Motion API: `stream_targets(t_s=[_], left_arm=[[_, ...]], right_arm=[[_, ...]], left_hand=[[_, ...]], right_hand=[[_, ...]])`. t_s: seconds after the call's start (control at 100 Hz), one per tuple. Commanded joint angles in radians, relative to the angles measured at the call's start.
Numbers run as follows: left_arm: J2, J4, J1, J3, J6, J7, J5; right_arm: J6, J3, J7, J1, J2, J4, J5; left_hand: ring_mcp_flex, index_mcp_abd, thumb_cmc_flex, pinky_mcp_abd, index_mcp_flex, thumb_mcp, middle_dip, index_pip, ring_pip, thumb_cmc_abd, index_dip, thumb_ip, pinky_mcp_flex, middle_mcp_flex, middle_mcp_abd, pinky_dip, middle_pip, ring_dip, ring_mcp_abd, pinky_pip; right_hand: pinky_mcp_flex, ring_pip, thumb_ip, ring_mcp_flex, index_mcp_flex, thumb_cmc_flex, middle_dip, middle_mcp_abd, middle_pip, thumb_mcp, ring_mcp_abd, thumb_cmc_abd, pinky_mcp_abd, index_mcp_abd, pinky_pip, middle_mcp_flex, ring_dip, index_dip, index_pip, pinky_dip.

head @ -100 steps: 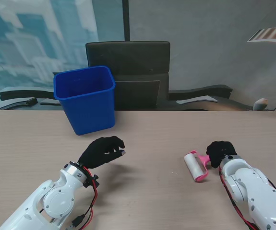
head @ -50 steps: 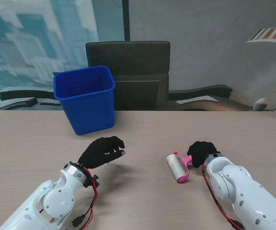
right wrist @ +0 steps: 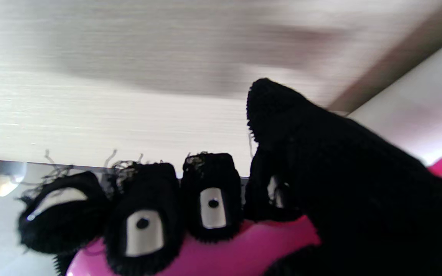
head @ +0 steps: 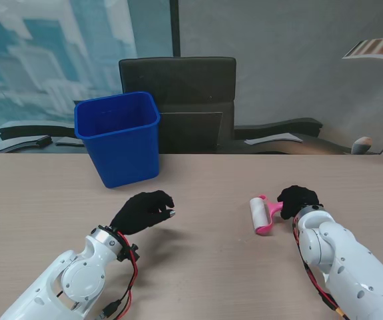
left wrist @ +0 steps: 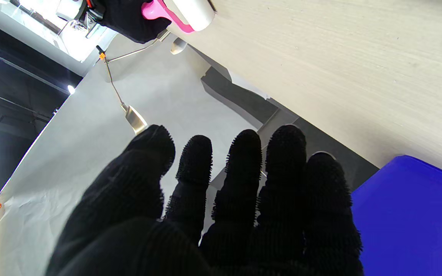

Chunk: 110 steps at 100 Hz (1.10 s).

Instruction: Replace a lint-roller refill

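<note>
A lint roller (head: 260, 215) with a pink handle and a white roll is held over the table at the right, its roll pointing left. My right hand (head: 296, 201) is shut on the pink handle (right wrist: 221, 253); its black-gloved fingers (right wrist: 144, 226) curl over it. The roller (left wrist: 182, 13) also shows in the left wrist view. My left hand (head: 143, 211) hovers over the table at the left, holding nothing, its fingers (left wrist: 244, 172) loosely spread. Whether the roller touches the table I cannot tell.
A blue bin (head: 119, 138) stands at the far left of the wooden table (head: 211, 193), just beyond my left hand. A dark office chair (head: 178, 100) sits behind the table's far edge. The bin's blue wall (left wrist: 409, 214) fills a corner of the left wrist view.
My right hand first carried the roller left, then moved it back right and a little farther from me. The left hand has barely moved.
</note>
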Motion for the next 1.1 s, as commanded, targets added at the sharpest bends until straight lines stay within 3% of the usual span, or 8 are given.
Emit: stream_targets(t_s=[0.0,0.12,0.22,0.34,0.45,0.57,0.68,1.09], left_arm=[[-0.002,-0.005,0.001,0.001,0.002,-0.017,-0.001],[-0.002,-0.004,-0.001,0.003,0.003,-0.019,-0.004],[-0.002,-0.003,-0.003,0.004,0.003,-0.02,-0.004],[-0.002,-0.002,-0.004,0.006,0.003,-0.021,-0.005],[-0.001,-0.002,-0.004,0.006,0.002,-0.021,-0.004],[-0.002,-0.002,-0.003,0.006,0.003,-0.02,-0.004],[-0.001,-0.002,-0.003,0.006,0.001,-0.019,-0.002],[-0.003,-0.024,0.017,-0.01,-0.001,-0.017,-0.011]], right_arm=[[0.01,0.002,-0.004,0.011,0.001,0.027,0.004],[0.014,-0.003,-0.03,0.027,-0.001,0.068,0.019],[0.003,-0.002,-0.029,0.029,-0.001,0.081,0.034],[-0.025,0.006,0.008,0.021,0.003,0.076,0.046],[-0.042,0.018,0.044,0.006,0.008,0.059,0.044],[-0.057,0.035,0.067,-0.017,0.013,0.035,0.027],[-0.067,0.056,0.095,-0.042,0.018,0.009,0.002],[-0.114,0.185,0.113,-0.177,0.019,-0.155,-0.072]], left_hand=[[0.012,-0.01,0.031,-0.007,0.012,-0.004,0.0,0.015,0.015,-0.021,-0.008,-0.015,-0.004,0.008,-0.018,0.003,-0.003,-0.006,0.01,0.02],[0.01,-0.01,0.032,-0.005,0.012,-0.006,0.0,0.016,0.015,-0.022,-0.008,-0.015,-0.005,0.008,-0.016,0.003,-0.004,-0.006,0.012,0.02],[0.011,-0.011,0.03,-0.005,0.012,-0.007,0.0,0.016,0.015,-0.021,-0.008,-0.015,-0.005,0.008,-0.018,0.004,-0.003,-0.006,0.012,0.021],[0.012,-0.011,0.03,-0.005,0.012,-0.007,0.0,0.016,0.015,-0.022,-0.008,-0.015,-0.005,0.008,-0.018,0.004,-0.003,-0.006,0.011,0.021],[0.011,-0.011,0.031,-0.005,0.012,-0.007,0.0,0.016,0.015,-0.023,-0.008,-0.014,-0.005,0.008,-0.018,0.004,-0.003,-0.006,0.012,0.021],[0.013,-0.01,0.031,-0.005,0.013,-0.006,0.0,0.017,0.015,-0.023,-0.009,-0.014,-0.005,0.008,-0.018,0.003,-0.003,-0.006,0.011,0.02],[0.013,-0.011,0.034,-0.005,0.013,-0.005,0.0,0.018,0.015,-0.031,-0.008,-0.014,-0.004,0.008,-0.018,0.003,-0.003,-0.006,0.01,0.021],[0.006,-0.011,0.025,-0.006,0.008,-0.003,-0.001,0.013,0.01,-0.027,-0.011,-0.015,-0.006,0.003,-0.02,0.002,-0.007,-0.008,0.012,0.018]], right_hand=[[0.01,0.2,-0.012,0.026,0.015,0.006,0.003,0.023,0.023,0.005,-0.49,0.005,-0.36,0.003,0.064,0.021,0.037,0.009,0.014,0.022],[0.003,0.192,-0.011,0.026,0.012,0.004,-0.001,0.018,0.019,0.001,-0.485,0.009,-0.358,0.001,0.058,0.017,0.029,0.004,0.017,0.021],[-0.097,0.068,-0.013,0.024,-0.026,-0.023,-0.071,0.069,-0.07,-0.017,-0.373,0.0,-0.31,0.037,-0.015,-0.055,-0.078,-0.045,-0.06,0.028],[-0.281,-0.319,-0.116,-0.016,-0.174,0.017,-0.241,0.165,-0.271,-0.088,-0.165,-0.066,-0.243,0.093,-0.173,-0.229,-0.29,-0.289,-0.254,0.052],[-0.424,-0.583,-0.129,-0.176,-0.303,0.026,-0.383,0.181,-0.417,-0.124,-0.084,-0.08,-0.22,0.111,-0.293,-0.369,-0.34,-0.507,-0.38,0.063],[-0.563,-0.781,-0.109,-0.337,-0.354,-0.017,-0.52,0.181,-0.531,-0.124,-0.048,-0.04,-0.213,0.16,-0.414,-0.501,-0.368,-0.541,-0.59,0.071],[-0.684,-0.931,-0.037,-0.48,-0.394,-0.069,-0.612,0.18,-0.625,-0.129,-0.028,0.008,-0.212,0.183,-0.528,-0.624,-0.414,-0.512,-0.788,0.056],[-0.885,-1.12,-0.036,-0.795,-0.631,-0.141,-0.748,0.178,-0.779,-0.206,-0.025,0.092,-0.247,0.203,-0.717,-1.025,-0.5,-0.626,-0.989,0.028]])
